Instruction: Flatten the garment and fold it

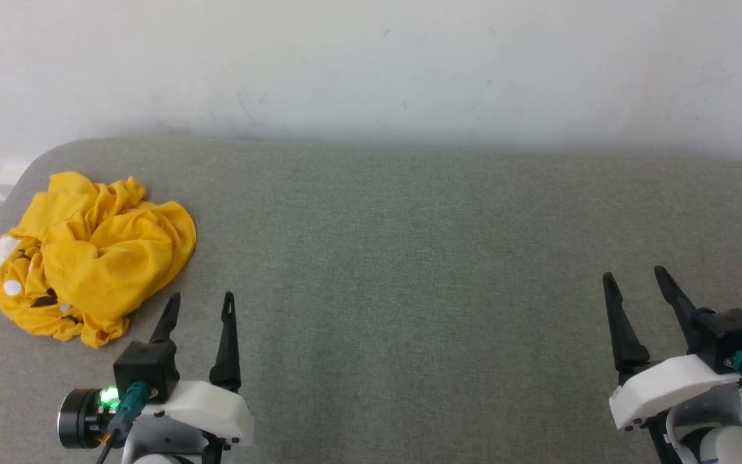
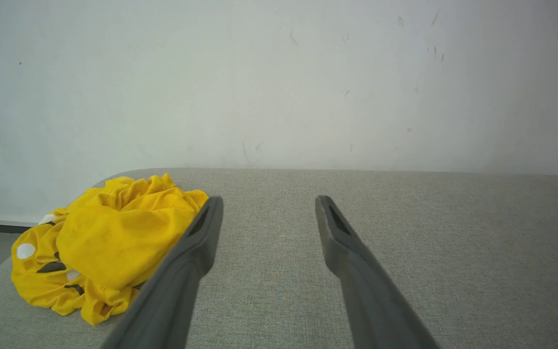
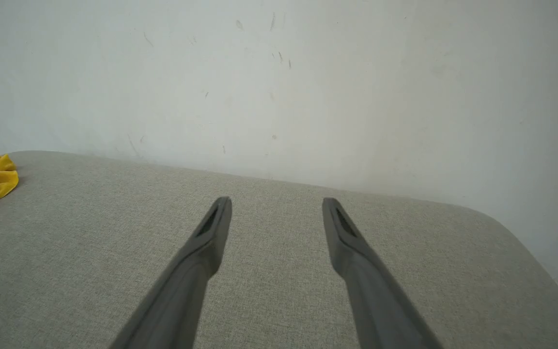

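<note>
Yellow garment [image 1: 107, 251], one, crumpled; left end effector [image 1: 201, 296] and right end effector [image 1: 634, 273] both apart

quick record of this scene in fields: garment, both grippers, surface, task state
garment: yellow T-shirt, crumpled in a heap, white and black print partly showing
garment place: far-left part of the surface, near its left edge
surface: grey fabric-covered top with rounded corners, against a pale wall
left gripper: open, empty, close beside the heap on its near right
right gripper: open, empty, far off at the right side
task state: garment not yet flattened or folded
</note>
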Controlling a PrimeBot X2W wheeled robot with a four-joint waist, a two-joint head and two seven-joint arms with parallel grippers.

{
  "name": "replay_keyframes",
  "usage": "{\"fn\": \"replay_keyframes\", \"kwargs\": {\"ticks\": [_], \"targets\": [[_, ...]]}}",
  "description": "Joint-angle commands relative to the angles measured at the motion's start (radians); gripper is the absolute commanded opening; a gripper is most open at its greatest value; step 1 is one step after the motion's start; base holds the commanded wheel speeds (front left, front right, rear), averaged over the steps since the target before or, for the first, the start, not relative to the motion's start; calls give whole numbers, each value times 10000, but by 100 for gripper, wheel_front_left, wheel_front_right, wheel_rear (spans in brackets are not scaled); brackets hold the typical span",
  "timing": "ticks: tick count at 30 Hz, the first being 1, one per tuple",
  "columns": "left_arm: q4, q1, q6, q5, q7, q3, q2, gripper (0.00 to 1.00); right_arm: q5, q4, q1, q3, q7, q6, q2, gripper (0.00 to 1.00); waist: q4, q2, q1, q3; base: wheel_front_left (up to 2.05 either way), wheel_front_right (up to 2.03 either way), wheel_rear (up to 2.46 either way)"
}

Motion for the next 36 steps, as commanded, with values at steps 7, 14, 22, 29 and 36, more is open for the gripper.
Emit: {"fn": "replay_keyframes", "kwargs": {"ticks": [7, 14, 22, 29, 36], "targets": [[-98, 120, 178, -139, -208, 13, -15, 100, 185, 88, -11, -203, -216, -6, 13, 100, 265, 0, 0, 26, 0, 0, 0], [-123, 192, 268, -236, -354, 28, -19, 100, 248, 181, 4, -276, -362, -7, 16, 100, 662, 0, 0, -21, 0, 0, 0], [-153, 310, 344, -305, -521, 94, -22, 100, 244, 291, 54, -279, -529, -8, 19, 100, 1242, 0, 0, -106, 0, 0, 0], [-161, 389, 442, -385, -668, 132, -25, 100, 192, 369, 37, -46, -675, -9, 21, 100, 1806, 0, 0, -135, 0, 0, 0], [-191, 521, 562, -495, -814, 161, -29, 100, 230, 539, -41, 220, -820, -11, 24, 100, 2433, 0, 0, -144, 0, 0, 0]]}}
